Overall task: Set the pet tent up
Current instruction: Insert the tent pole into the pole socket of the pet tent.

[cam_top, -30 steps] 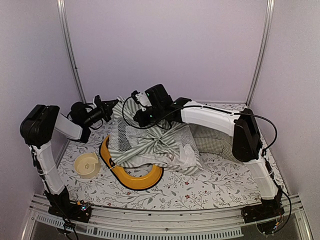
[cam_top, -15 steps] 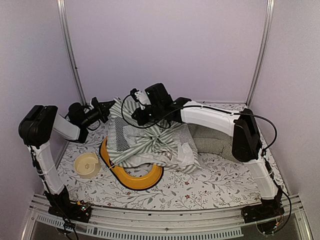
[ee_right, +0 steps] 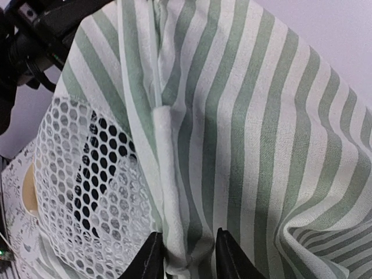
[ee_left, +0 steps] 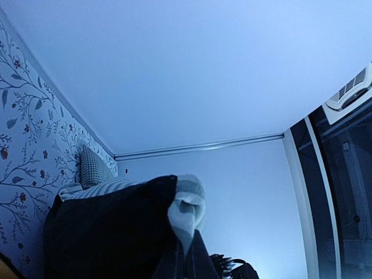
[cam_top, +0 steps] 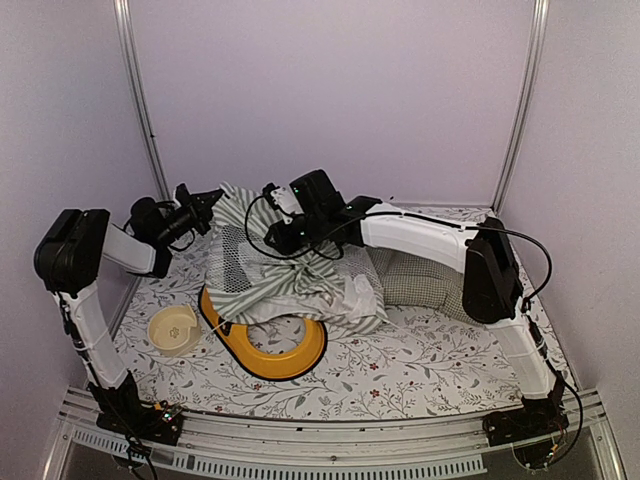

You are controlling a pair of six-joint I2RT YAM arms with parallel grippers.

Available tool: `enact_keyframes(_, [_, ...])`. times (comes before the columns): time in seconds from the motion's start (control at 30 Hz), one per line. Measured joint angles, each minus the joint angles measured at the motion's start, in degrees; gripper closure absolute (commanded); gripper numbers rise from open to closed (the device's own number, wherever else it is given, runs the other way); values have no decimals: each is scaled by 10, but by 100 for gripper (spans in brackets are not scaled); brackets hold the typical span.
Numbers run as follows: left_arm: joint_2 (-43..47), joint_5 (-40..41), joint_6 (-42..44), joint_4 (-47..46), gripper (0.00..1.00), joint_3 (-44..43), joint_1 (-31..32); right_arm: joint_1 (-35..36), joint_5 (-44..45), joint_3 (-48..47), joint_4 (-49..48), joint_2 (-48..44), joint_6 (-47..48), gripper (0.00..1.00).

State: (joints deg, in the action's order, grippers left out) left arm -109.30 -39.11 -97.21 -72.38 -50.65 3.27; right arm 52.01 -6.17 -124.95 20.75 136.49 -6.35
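Mid-table, pet tent (cam_top: 300, 285) slumped over yellow ring (cam_top: 265, 365), long axis left-right. Left gripper (cam_top: 212, 198) clamped on its far-left corner. Right gripper (cam_top: 278, 240) directly above crown, jaws narrowly parted astride white seam ridge (ee_right: 165, 174), which runs straight away from claw.

Soft even light; left wrist view dim, bluish.
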Motion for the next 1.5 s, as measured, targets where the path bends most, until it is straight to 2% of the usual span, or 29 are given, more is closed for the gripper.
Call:
enact_keyframes(0.23, [28,-14,12,6,100,0,-1,-1,14,0,-7,0,28,44])
enact_keyframes(0.53, [59,-37,39,40,100,-7,7,-1,13,0,-84,-2,47,41])
enact_keyframes(0.9, [65,-44,56,67,100,-7,18,-1,5,-41,-161,0,52,56])
enact_keyframes(1.5, [65,-49,57,71,100,-7,24,-1,-24,-41,-163,17,46,76])
